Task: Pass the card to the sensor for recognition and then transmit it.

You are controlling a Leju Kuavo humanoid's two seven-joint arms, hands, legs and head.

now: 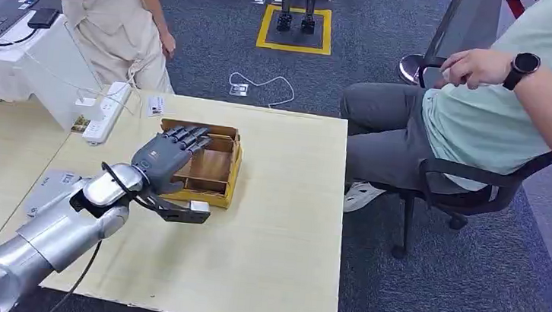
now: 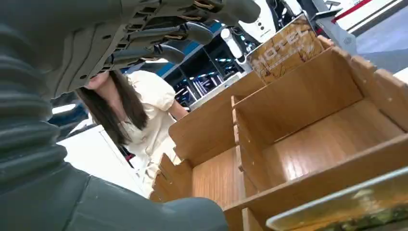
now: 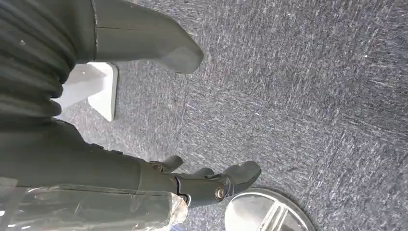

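My left hand (image 1: 167, 155) reaches over the left side of a wooden divided box (image 1: 220, 189) on the pale table (image 1: 281, 225). Its fingers are spread above the compartments and hold nothing. In the left wrist view the hand (image 2: 72, 67) hangs over bare wooden compartments (image 2: 312, 144). A brown card printed HOTEL (image 2: 287, 47) leans at the box's far wall. A thin glossy card-like edge (image 2: 341, 207) lies along the near rim. A small white card (image 1: 156, 105) lies on the table beyond the box. My right hand (image 3: 82, 161) hangs over the carpet, fingers loosely apart and holding nothing.
A flat grey device (image 1: 52, 184) lies on the table left of my arm. A power strip (image 1: 106, 112) and a white stand (image 1: 52, 73) sit at the far left. One person (image 1: 111, 10) leans behind the table. Another person (image 1: 491, 108) sits in a chair at the right.
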